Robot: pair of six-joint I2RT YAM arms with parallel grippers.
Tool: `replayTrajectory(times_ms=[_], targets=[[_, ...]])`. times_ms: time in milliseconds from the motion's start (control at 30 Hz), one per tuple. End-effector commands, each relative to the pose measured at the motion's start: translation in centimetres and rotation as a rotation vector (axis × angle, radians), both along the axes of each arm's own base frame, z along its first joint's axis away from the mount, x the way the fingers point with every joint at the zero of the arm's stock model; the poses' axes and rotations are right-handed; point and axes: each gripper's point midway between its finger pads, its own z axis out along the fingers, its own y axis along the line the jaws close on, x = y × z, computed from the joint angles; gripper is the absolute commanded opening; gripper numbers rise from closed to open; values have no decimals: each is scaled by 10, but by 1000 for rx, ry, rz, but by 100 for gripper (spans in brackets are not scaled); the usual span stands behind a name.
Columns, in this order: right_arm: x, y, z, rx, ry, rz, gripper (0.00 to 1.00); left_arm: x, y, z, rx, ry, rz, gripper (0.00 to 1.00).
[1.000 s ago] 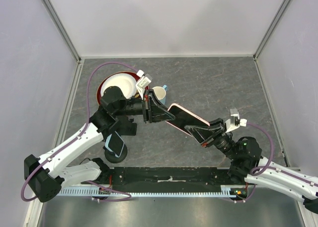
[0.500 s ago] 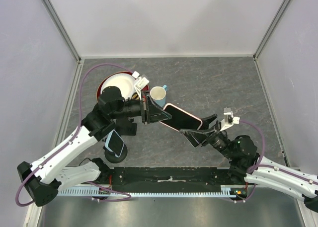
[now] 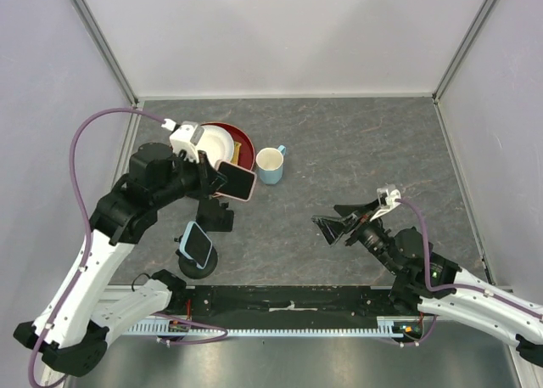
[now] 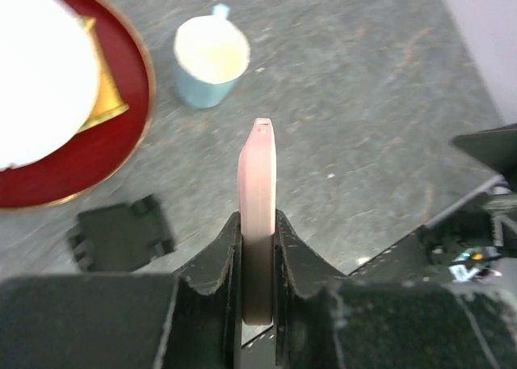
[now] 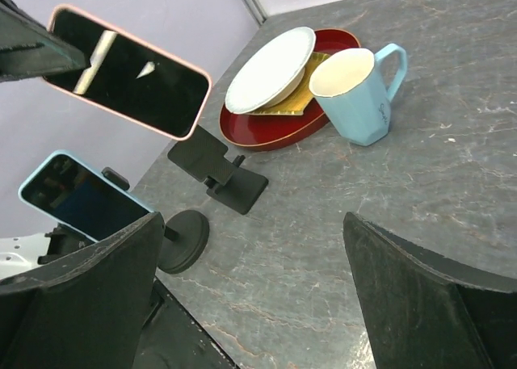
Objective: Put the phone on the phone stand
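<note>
A pink-cased phone with a dark screen hangs in the air, and my left gripper is shut on its end. The left wrist view shows the phone edge-on between the two fingers. It hovers high above and to one side of the empty black phone stand, which the right wrist view shows as a folding stand below the phone. My right gripper is open over bare table at the right, well apart from the phone, with nothing between its fingers.
A second, round-based stand at the near left carries a blue-cased phone. Behind them are a red plate with a white bowl and a light blue cup. Walls close the table's sides and back.
The right gripper opened and let go of the phone, then drew back. The left arm carried the phone leftward, from mid-table toward the black stand.
</note>
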Motion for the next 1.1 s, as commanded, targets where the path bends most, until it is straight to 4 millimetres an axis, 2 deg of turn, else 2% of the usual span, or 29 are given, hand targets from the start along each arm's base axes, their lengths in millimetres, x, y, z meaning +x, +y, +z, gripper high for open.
replayTrajectory(times_ms=[0,100,133,233,367,400,567,900,1067], targets=[[2,-15,-9,-12,17,-55,98,-2,37,-8,124,2,78,2],[1,-19,-10,-6,22,-59,99,-2,52,-22,154,45,150,2],[0,-19,-11,-1,27,-59,98,-1,63,-24,172,44,206,2],[-1,-23,-8,12,27,-65,98,-1,76,-30,166,57,292,2],[-2,-26,-5,28,33,-68,98,2,77,-42,139,68,319,2],[-3,-26,-5,31,33,-65,98,2,79,-52,144,88,327,2],[-4,-27,-6,38,45,-63,98,7,74,-72,106,132,302,2],[-4,-26,-11,43,69,-66,98,13,79,-93,92,174,298,2],[-4,-24,-13,41,73,-63,98,19,80,-96,71,165,292,2]])
